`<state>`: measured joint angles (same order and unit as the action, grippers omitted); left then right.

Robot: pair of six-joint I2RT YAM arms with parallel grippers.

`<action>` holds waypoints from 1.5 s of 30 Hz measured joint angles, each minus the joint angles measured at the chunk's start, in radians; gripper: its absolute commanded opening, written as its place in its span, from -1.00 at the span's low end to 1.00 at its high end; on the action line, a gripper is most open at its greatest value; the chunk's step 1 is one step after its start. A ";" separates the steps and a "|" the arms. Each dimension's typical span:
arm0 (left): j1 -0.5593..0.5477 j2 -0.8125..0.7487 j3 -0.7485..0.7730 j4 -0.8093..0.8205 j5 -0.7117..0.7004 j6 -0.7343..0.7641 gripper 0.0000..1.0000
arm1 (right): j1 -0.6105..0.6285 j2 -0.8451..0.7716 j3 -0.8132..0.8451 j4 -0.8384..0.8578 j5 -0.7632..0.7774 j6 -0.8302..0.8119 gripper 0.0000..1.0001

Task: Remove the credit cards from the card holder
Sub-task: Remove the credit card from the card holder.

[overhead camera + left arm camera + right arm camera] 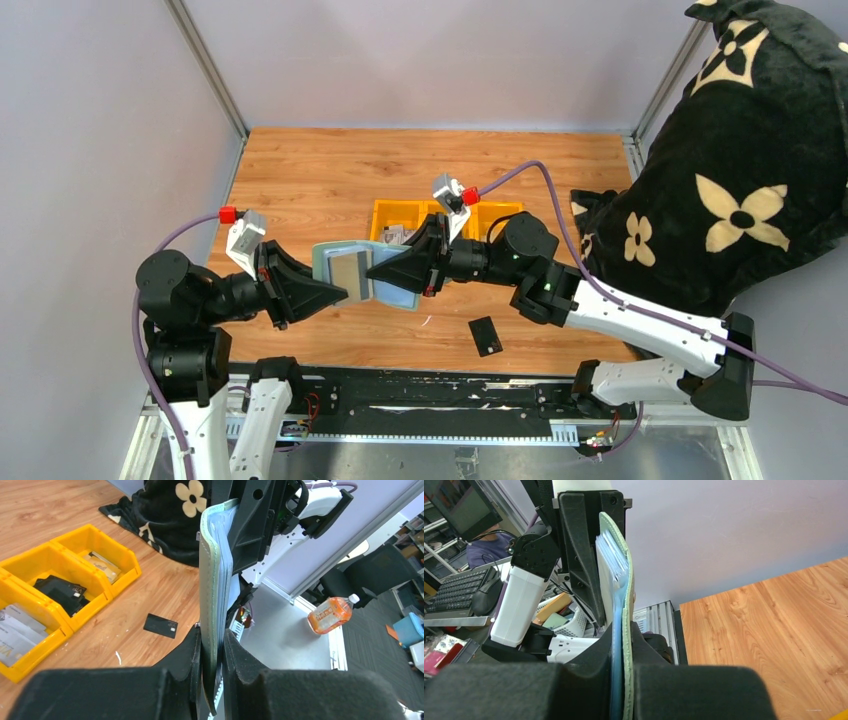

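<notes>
The pale grey-green card holder hangs open above the table, held between both grippers. A silvery-grey credit card sits in its left inner pocket. My left gripper is shut on the holder's left flap; in the left wrist view the holder stands edge-on between the closed jaws of that gripper. My right gripper is shut on the right flap, and the holder stands edge-on in its jaws. A plain black credit card lies flat on the wood, also seen in the left wrist view.
Yellow bins stand behind the holder, holding cards, some of them black. A black flowered cloth covers the right side. A black rail runs along the near edge. An orange bottle lies off the table.
</notes>
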<state>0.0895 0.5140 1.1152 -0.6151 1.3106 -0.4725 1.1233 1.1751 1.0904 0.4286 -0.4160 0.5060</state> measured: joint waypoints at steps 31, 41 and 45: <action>0.000 0.013 0.026 0.003 0.106 -0.035 -0.36 | -0.071 -0.036 -0.079 0.021 -0.031 0.101 -1.00; -0.002 0.002 0.026 0.004 0.013 -0.032 -0.30 | -0.071 -0.034 -0.079 0.037 -0.073 0.135 -1.00; -0.002 0.000 0.026 0.004 0.012 -0.029 -0.36 | -0.071 -0.032 -0.079 0.051 -0.088 0.146 -1.00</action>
<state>0.0879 0.5144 1.1408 -0.6109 1.3228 -0.5014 1.0523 1.1435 1.0115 0.4797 -0.5041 0.6518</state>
